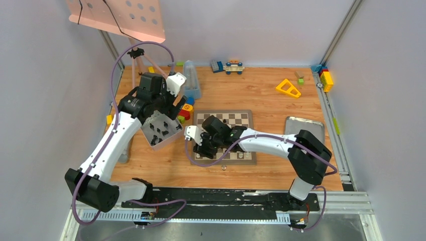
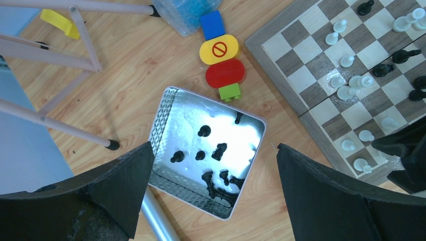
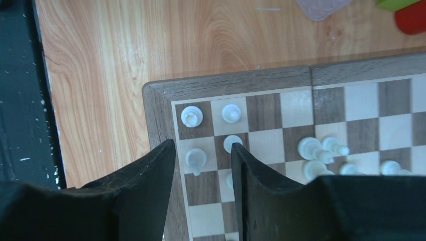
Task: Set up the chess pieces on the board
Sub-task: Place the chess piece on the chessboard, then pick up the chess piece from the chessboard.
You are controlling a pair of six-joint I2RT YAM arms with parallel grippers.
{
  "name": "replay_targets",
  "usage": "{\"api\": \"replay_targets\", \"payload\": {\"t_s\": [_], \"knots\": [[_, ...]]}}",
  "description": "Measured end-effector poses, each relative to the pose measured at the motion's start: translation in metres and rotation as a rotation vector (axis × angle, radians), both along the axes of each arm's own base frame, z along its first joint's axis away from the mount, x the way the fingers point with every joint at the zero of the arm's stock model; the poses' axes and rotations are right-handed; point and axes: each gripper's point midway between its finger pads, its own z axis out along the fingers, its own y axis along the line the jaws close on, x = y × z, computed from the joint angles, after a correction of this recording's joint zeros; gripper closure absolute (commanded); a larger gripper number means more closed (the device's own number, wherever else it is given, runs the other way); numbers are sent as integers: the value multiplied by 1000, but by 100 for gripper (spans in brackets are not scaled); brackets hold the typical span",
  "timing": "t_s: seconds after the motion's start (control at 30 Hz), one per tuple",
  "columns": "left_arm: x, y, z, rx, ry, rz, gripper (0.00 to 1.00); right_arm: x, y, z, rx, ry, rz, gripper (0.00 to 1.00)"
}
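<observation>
The board (image 1: 236, 120) lies mid-table; it also shows in the left wrist view (image 2: 321, 65) and the right wrist view (image 3: 226, 83). White chess pieces (image 2: 346, 90) and a few black ones (image 2: 404, 55) stand or lie scattered on it. A small metal tin (image 1: 161, 131) left of the board holds several black pieces (image 2: 218, 150). My left gripper (image 2: 215, 146) hangs open and empty above the tin. My right gripper (image 3: 202, 145) is open low over the board's near-left corner, its fingers on either side of a white piece (image 3: 195, 159) without touching it. Two white pieces (image 3: 192, 116) stand just beyond.
A stack of colourful toy blocks (image 2: 221, 55) lies between the tin and the board. A grey metal tray (image 1: 304, 128) sits right of the board. A tripod's legs (image 2: 55, 60) and a clear plastic container (image 1: 191, 80) stand at the back left. Toy blocks (image 1: 288, 88) lie at the back.
</observation>
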Motion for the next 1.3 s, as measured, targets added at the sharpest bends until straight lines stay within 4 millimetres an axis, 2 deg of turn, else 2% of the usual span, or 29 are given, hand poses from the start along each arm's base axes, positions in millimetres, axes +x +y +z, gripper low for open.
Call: {"api": "replay_targets", "payload": {"t_s": [0.13, 0.2, 0.3, 0.43, 0.57, 0.63, 0.7, 0.97, 1.3], "knots": [[0, 0, 0, 1, 1, -5, 0, 10, -7, 31, 41, -21, -31, 53], [-1, -1, 0, 0, 1, -9, 0, 24, -14, 53, 81, -42, -68, 53], [-1, -2, 0, -2, 1, -15, 0, 54, -39, 81, 133, -69, -163, 53], [0, -5, 1, -14, -4, -27, 0, 93, -83, 91, 141, -74, -309, 53], [0, -7, 0, -20, -3, -39, 0, 116, -127, 73, 87, -42, -434, 51], [-1, -7, -3, -18, 4, -43, 0, 117, -144, 59, 44, -15, -473, 51], [-2, -7, -6, -16, 11, -46, 0, 116, -151, 47, 10, 7, -486, 51], [-3, -8, -9, -15, 18, -52, 0, 102, -168, -7, -129, 116, -482, 55], [-3, -8, -9, -15, 18, -54, 0, 102, -172, -25, -171, 141, -469, 57]]}}
